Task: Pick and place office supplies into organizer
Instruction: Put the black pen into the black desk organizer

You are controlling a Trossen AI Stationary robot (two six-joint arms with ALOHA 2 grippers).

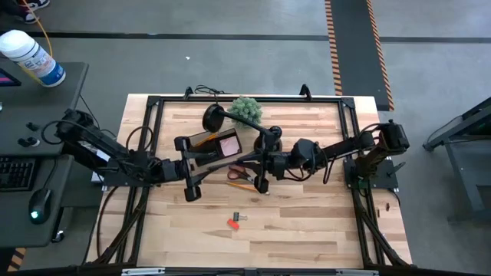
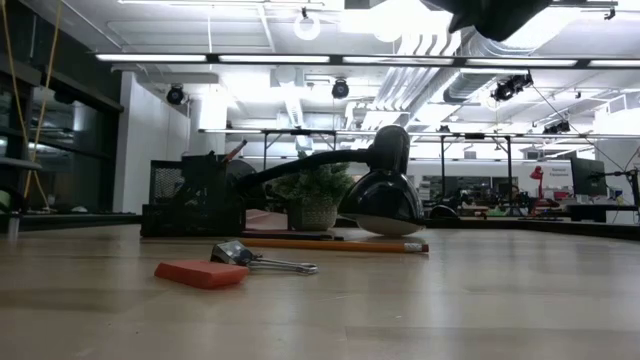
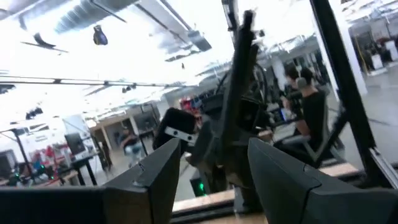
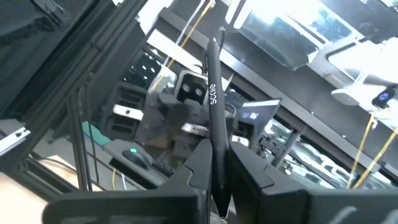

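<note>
My right gripper point(image 4: 214, 186) is raised over the middle of the table point(image 1: 307, 230), shut on a thin black tool point(image 4: 213, 93) with white lettering. My left gripper point(image 3: 211, 180) faces it from the table's left, open and with nothing between its fingers. The tool point(image 3: 239, 62) also shows beyond those fingers. The dark organizer point(image 1: 219, 146) stands just behind both grippers, with a pink pad point(image 1: 228, 143) in it. Orange-handled scissors point(image 1: 242, 171) and a pencil point(image 2: 330, 243) lie flat under the grippers. A red clip point(image 1: 234, 223) lies nearer the front edge. My right gripper pinches the black tool near its lower end point(image 4: 216, 152) between its two fingers. The fingers come about level from the table's right and point along the tool. The tool reaches out ahead of the fingers, lifted clear of the table.
A black lamp point(image 2: 385, 195) with a round base point(image 1: 213, 117) and a green fuzzy plant point(image 1: 247, 110) stand behind the organizer. A silver binder clip point(image 2: 250, 258) lies by the red clip. A black frame point(image 1: 153, 103) rims the table.
</note>
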